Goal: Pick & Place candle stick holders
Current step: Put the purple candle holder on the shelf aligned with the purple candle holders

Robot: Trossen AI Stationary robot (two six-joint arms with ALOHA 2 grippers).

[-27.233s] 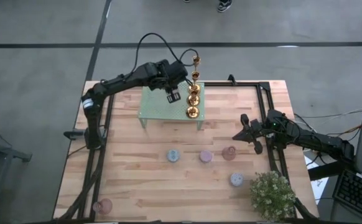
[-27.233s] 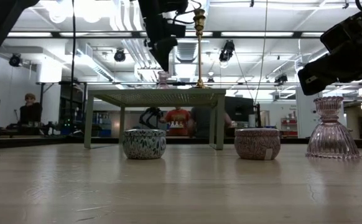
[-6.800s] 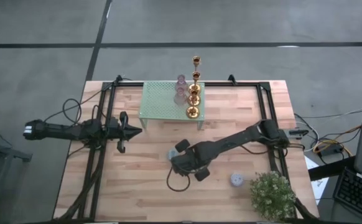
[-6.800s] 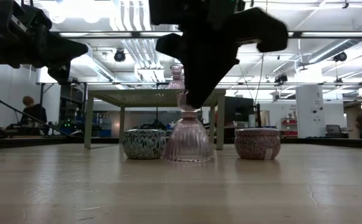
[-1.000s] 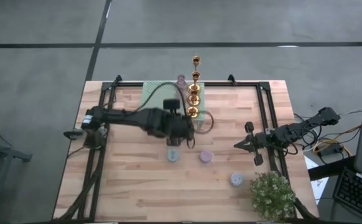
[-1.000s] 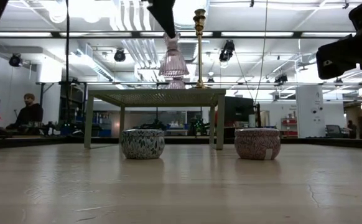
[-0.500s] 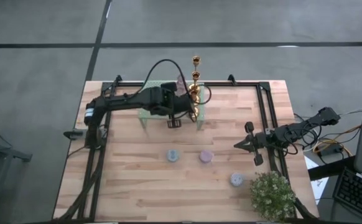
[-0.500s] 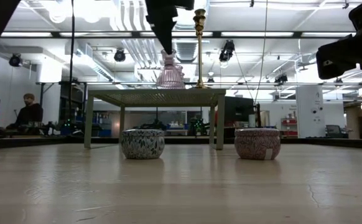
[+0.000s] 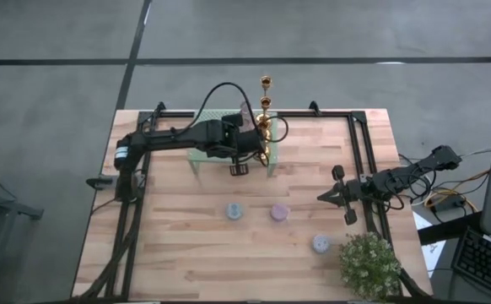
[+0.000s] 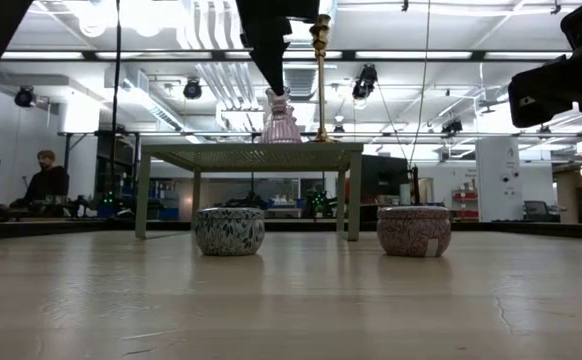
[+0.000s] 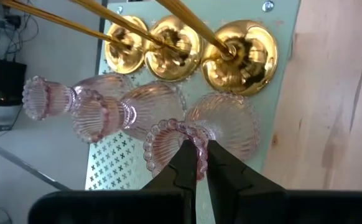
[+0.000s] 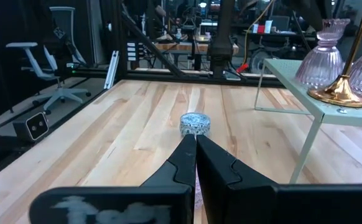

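A: Where's the left gripper?

B: Over the mint-green perforated rack at the table's 12 o'clock end, fingers pinched on the beaded rim of a pink glass candle holder. In the low view that holder sits at the rack top; whether its base touches, I can't tell.

A: What's beside it?

B: Two more pink glass holders and three gold candlesticks, their round bases in a row.

A: And the right gripper?

B: Fingers closed together on nothing, waiting near the table's 3 o'clock edge. Three squat round holders remain on the wooden table, with the potted plant toward 5 o'clock.
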